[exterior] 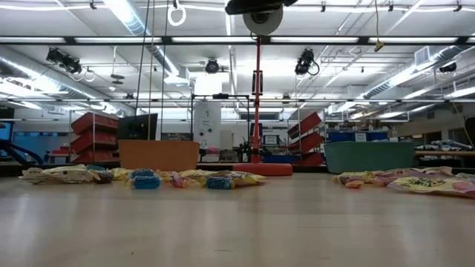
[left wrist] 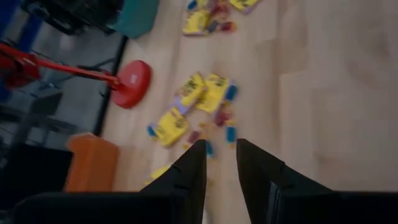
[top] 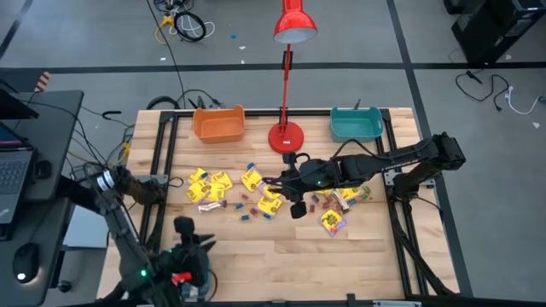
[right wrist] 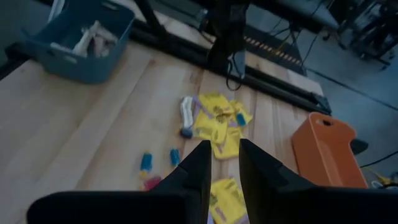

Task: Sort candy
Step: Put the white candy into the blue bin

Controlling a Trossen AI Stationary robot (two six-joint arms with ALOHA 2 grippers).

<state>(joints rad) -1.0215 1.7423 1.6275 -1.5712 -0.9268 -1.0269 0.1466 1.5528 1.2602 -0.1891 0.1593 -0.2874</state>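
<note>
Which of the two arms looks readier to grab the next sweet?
Probably the right. Its pincer hangs directly over the scattered candy mid-table, fingers parted, with yellow packets just ahead. The left pincer is back near the table's front edge, farther from the sweets.

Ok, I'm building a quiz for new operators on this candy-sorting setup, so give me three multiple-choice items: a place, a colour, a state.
1. Where does the red lamp base stand?
A. between the two bins
B. at the table's near edge
C. off the table

2. What colour is the bin on the right arm's side?
A. orange
B. teal
C. white

3. How is the right gripper?
A. shut on a yellow packet
B. fingers apart, empty, over the candy
C. parked off the table

Answers:
1 A: the base sits between the orange bin and the teal bin.
2 B: the teal bin lies right of the lamp.
3 B: the right wrist view shows a bare gap between the fingers.

The left gripper is moving near the table's near left edge.
</note>
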